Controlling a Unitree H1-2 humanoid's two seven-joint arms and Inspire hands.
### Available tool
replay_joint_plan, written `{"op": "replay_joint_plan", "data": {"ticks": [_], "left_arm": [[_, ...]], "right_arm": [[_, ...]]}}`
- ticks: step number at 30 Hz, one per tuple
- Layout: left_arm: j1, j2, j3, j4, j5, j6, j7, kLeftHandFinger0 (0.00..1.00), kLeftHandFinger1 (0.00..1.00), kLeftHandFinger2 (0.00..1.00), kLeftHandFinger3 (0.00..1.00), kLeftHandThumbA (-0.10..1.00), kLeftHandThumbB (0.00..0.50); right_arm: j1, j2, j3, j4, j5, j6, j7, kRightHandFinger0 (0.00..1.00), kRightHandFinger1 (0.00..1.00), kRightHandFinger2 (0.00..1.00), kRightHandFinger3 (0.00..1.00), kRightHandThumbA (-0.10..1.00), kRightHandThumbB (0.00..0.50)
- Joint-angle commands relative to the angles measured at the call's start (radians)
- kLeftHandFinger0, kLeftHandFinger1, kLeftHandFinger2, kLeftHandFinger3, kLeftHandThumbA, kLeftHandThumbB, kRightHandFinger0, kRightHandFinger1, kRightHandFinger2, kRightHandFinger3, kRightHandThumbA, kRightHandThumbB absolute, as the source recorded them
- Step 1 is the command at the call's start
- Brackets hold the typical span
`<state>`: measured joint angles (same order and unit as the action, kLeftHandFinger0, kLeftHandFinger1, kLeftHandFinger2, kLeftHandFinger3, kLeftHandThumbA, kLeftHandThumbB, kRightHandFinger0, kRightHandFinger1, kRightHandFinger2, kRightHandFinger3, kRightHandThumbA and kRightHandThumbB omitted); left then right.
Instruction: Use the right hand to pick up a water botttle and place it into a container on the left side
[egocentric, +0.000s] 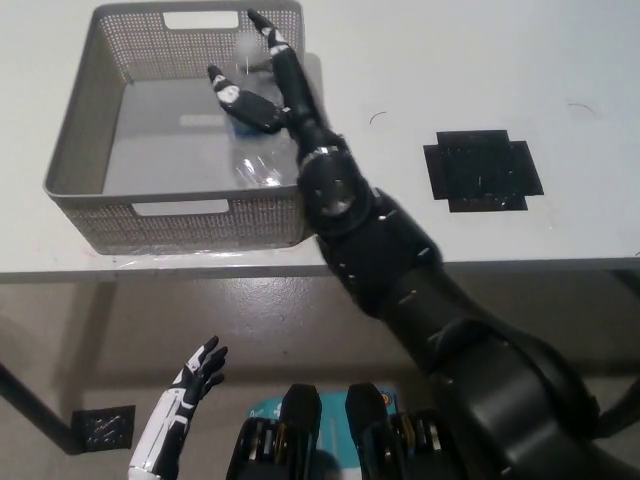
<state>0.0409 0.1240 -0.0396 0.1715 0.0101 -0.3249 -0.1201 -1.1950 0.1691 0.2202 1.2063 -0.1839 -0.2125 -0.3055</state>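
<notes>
Surface (480, 60): white, and it carries the mesh basket at its left end, which is why the drop is made on that side.
Mesh basket (70, 170): grey, perforated walls with cut-out handles; it sits open-topped near the surface's front edge, so a bottle can go in from above.
Right arm: black, reaching across the basket's right wall from the lower right, which puts the hand over the basket's inside.
Right hand (262, 80): above the basket's right half, fingers spread apart and holding nothing; by my reading this is a release pose, since the bottle lies below it.
Black mat (483, 170): flat on the surface, well to the right of the basket, with nothing on it; it looks like a marked pick-up spot.
Water bottle (255, 165): clear plastic, lying on the basket floor close to the right wall, just under the hand; a blue bit, perhaps its label, shows near the palm. It appears free of the fingers, so the placing looks done.
Left hand (195, 375): white, resting low and below the basket's front edge, fingers apart, taking no part.
</notes>
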Motion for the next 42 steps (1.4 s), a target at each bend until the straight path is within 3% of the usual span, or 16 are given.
{"op": "replay_joint_plan", "data": {"ticks": [1, 11, 14, 18, 20, 22, 25, 28, 32, 34, 37, 42], "left_arm": [[-0.015, 0.017, -0.007, -0.024, -0.017, -0.012, -0.027, 1.00, 1.00, 1.00, 1.00, 1.00, 0.351], [-0.024, 0.016, -0.010, -0.014, -0.003, -0.006, -0.028, 1.00, 1.00, 1.00, 1.00, 1.00, 0.376], [-0.025, 0.017, -0.010, -0.012, 0.011, -0.012, -0.021, 1.00, 1.00, 1.00, 1.00, 1.00, 0.357], [-0.018, 0.018, -0.002, -0.018, -0.007, -0.009, -0.024, 1.00, 1.00, 1.00, 1.00, 1.00, 0.372], [-0.010, 0.022, 0.003, -0.024, -0.027, -0.009, -0.032, 1.00, 1.00, 1.00, 1.00, 1.00, 0.384], [-0.008, 0.023, 0.009, -0.031, -0.044, 0.006, -0.036, 1.00, 1.00, 1.00, 1.00, 1.00, 0.367], [-0.006, 0.026, 0.006, -0.017, -0.032, -0.003, -0.036, 1.00, 1.00, 1.00, 1.00, 1.00, 0.368], [0.007, 0.026, 0.003, -0.016, -0.019, -0.008, -0.031, 1.00, 1.00, 1.00, 1.00, 1.00, 0.366], [0.010, 0.026, 0.003, -0.010, -0.024, -0.008, -0.035, 1.00, 1.00, 1.00, 1.00, 1.00, 0.362], [0.006, 0.029, 0.003, 0.000, -0.021, -0.010, -0.034, 1.00, 1.00, 1.00, 1.00, 1.00, 0.359], [0.009, 0.026, -0.001, -0.001, -0.008, 0.000, -0.030, 1.00, 1.00, 1.00, 1.00, 1.00, 0.365], [0.005, 0.023, -0.001, 0.013, -0.015, -0.003, -0.033, 1.00, 1.00, 1.00, 1.00, 1.00, 0.358]], "right_arm": [[-0.038, -0.026, 0.045, -0.042, -0.059, -0.051, 0.060, 1.00, 1.00, 1.00, 1.00, 0.81, 0.500], [-0.025, -0.076, 0.061, -0.141, -0.078, -0.055, 0.065, 1.00, 1.00, 1.00, 1.00, 0.89, 0.470], [0.004, -0.127, 0.038, -0.308, -0.059, -0.022, 0.123, 1.00, 1.00, 1.00, 1.00, 0.97, 0.481], [0.089, -0.195, -0.009, -0.614, -0.014, 0.050, 0.183, 1.00, 1.00, 1.00, 1.00, 0.94, 0.452], [0.180, -0.222, -0.046, -0.839, 0.039, 0.139, 0.220, 1.00, 1.00, 1.00, 1.00, 0.96, 0.487], [0.307, -0.261, -0.063, -1.060, 0.032, 0.173, 0.222, 1.00, 1.00, 1.00, 1.00, 1.00, 0.471], [0.473, -0.290, -0.072, -1.224, 0.062, 0.143, 0.225, 1.00, 1.00, 1.00, 1.00, 0.99, 0.439], [0.695, -0.295, -0.084, -1.359, 0.117, 0.075, 0.201, 1.00, 1.00, 1.00, 1.00, 0.90, 0.434], [0.863, -0.307, -0.089, -1.415, 0.091, 0.022, 0.173, 1.00, 1.00, 1.00, 1.00, 1.00, 0.439], [0.959, -0.303, -0.094, -1.411, 0.103, -0.012, 0.161, 1.00, 1.00, 1.00, 1.00, 1.00, 0.339], [1.063, -0.300, -0.094, -1.345, 0.123, -0.076, 0.158, 1.00, 1.00, 1.00, 1.00, 1.00, 0.232], [1.151, -0.301, -0.105, -1.220, 0.180, -0.144, 0.191, 1.00, 1.00, 1.00, 1.00, 1.00, 0.208]]}}
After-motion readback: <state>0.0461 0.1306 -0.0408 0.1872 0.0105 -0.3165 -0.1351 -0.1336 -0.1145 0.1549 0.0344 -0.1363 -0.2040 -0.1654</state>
